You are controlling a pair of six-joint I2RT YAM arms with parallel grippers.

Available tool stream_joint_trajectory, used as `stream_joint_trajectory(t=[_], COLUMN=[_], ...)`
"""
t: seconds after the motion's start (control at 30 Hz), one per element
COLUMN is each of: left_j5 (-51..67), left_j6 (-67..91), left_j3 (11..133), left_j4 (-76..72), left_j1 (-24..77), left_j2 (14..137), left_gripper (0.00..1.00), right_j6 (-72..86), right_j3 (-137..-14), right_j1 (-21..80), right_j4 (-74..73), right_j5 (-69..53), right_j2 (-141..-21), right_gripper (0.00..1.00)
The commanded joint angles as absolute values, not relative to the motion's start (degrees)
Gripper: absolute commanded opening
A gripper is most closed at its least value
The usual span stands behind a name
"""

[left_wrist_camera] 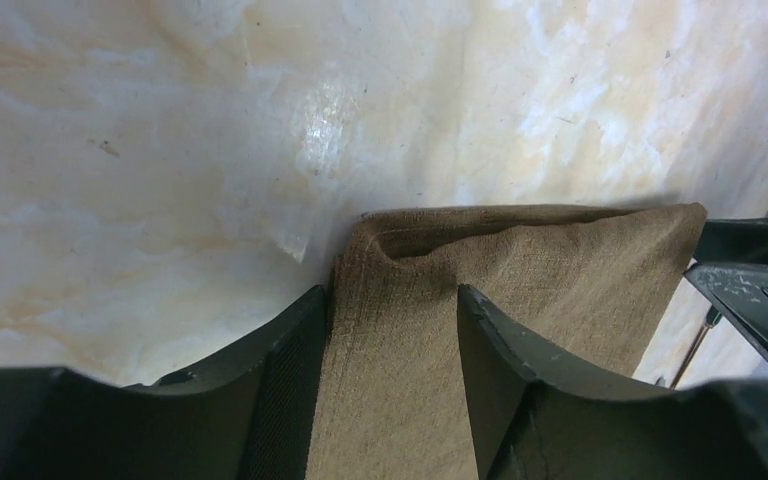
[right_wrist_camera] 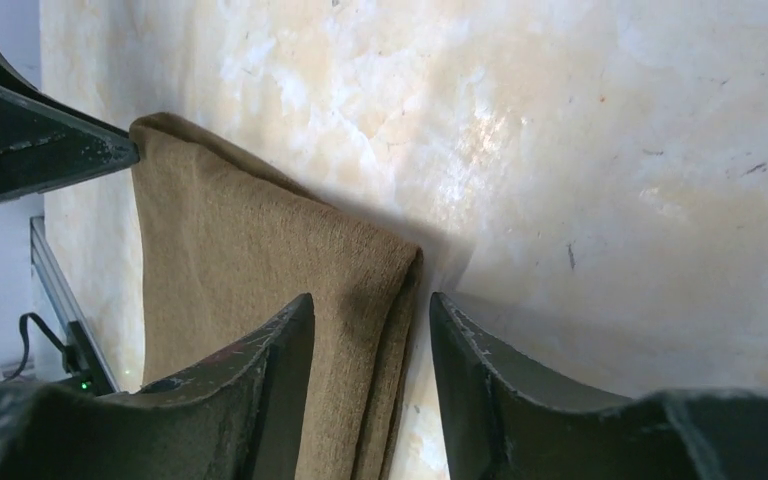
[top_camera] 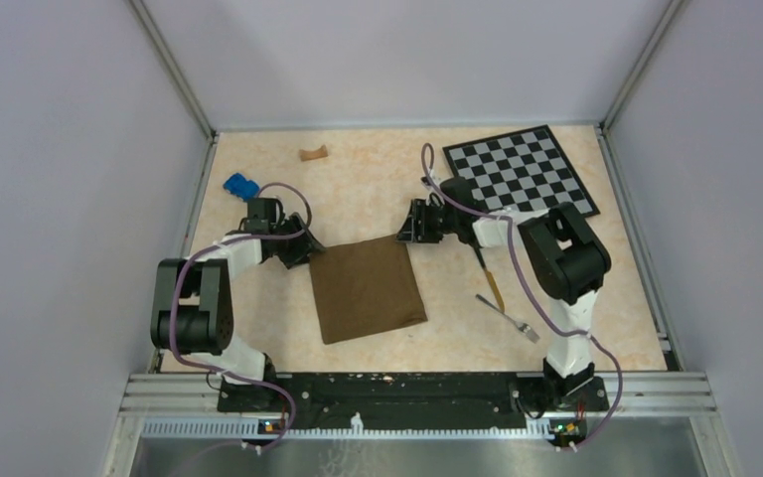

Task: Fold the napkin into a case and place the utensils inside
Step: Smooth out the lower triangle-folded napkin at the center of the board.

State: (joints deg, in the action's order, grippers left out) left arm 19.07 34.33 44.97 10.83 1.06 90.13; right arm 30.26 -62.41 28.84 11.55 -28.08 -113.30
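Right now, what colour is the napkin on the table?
The napkin is plain dark brown, clearest in the top view.

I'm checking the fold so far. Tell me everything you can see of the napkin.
The napkin is a plain dark-brown woven cloth, lying flat on the table as a slightly skewed rectangle. Its far right corner shows doubled layers; its far left corner is puckered. The left gripper and right gripper straddle those far corners, jaws apart; whether they pinch it is unclear.

Left claw (left_wrist_camera: 390,300) astride napkin (left_wrist_camera: 560,262) corner, jaws apart
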Motion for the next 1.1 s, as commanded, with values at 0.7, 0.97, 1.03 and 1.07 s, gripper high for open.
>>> stream_joint_trajectory(t=[0.7, 0.97, 1.03, 1.07], left_j5=[5.97, 1.09, 2.64, 4.96], left_j6=[39.36, 37.14, 36.7, 35.96], left_j3=[37.7, 40.17, 40.46, 40.43], left_j4=[1.69, 7.43, 8.64, 8.54], left_j1=[0.96, 2.8, 3.15, 3.16], left_j2=[88.32, 83.0, 80.03, 78.52], left_gripper=[0.19, 0.17, 0.23, 0.28], right_j6=[34.07, 30.72, 29.41, 28.44], right_j3=[-63.32, -65.95, -67.92, -68.71], right_j1=[26.21, 26.28, 26.39, 26.63], right_j4=[12.36, 8.63, 4.39, 2.23], right_j5=[-18.8, -18.63, -18.09, -17.21], right_j2=[-118.3, -116.82, -116.23, -115.52], right_gripper=[0.0, 0.0, 0.14, 0.22])
